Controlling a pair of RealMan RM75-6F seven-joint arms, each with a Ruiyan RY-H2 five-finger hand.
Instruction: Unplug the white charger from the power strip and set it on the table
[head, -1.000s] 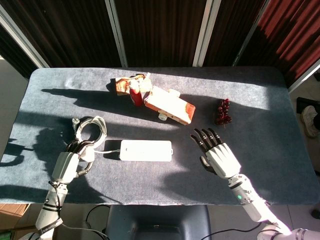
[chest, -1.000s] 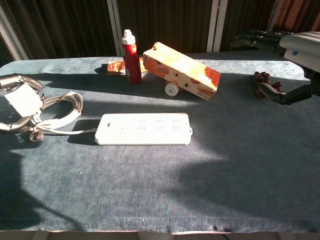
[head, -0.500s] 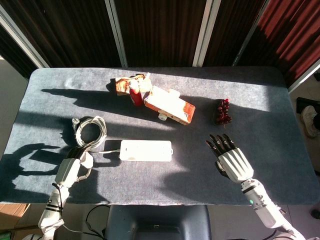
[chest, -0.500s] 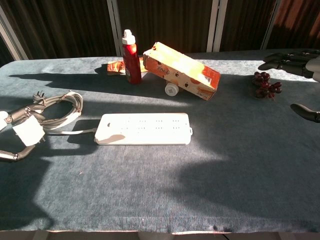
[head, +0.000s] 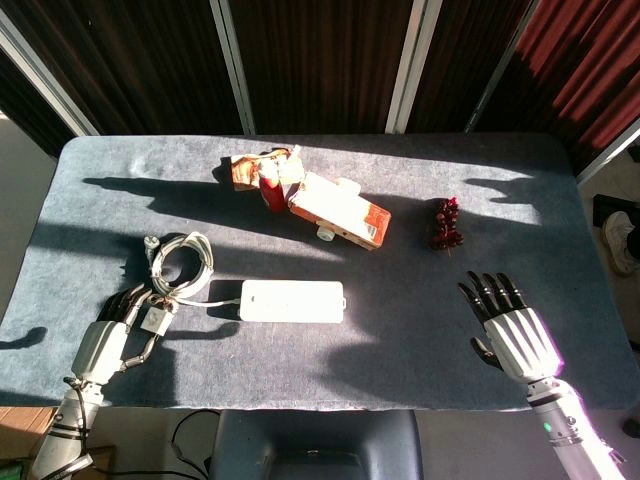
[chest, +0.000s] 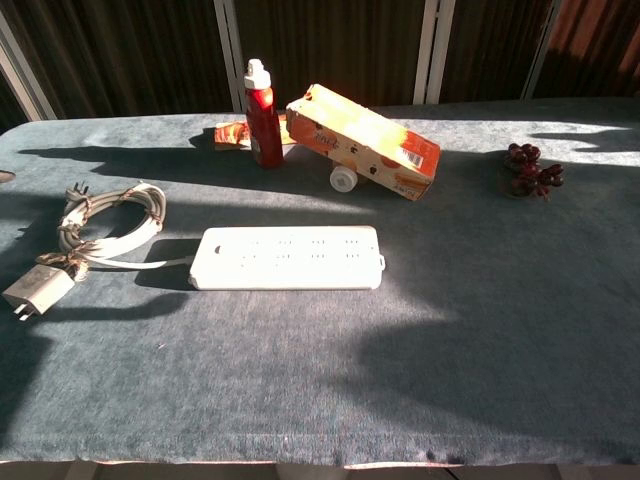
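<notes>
Near the table's (head: 90, 160) left edge, the left hand (head: 105, 335) hovers with fingers spread beside the white charger (chest: 37, 290), unplugged. Coiled cable (chest: 110, 222), then the power strip (chest: 288, 257) mid-table. Bottle (chest: 263, 101), carton (chest: 362, 139), grapes (chest: 530, 169) line the far side. Right hand (head: 510, 330) hovers splayed, empty, near the right front corner.

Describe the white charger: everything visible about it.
The white charger is a small, smooth, plastic-looking block lying flat on the grey table cover, unplugged, left of the power strip. Short prongs stick out at its lower left end. Its other end lies against the coiled grey cable. In the head view the left hand is spread beside it; contact cannot be told.
</notes>
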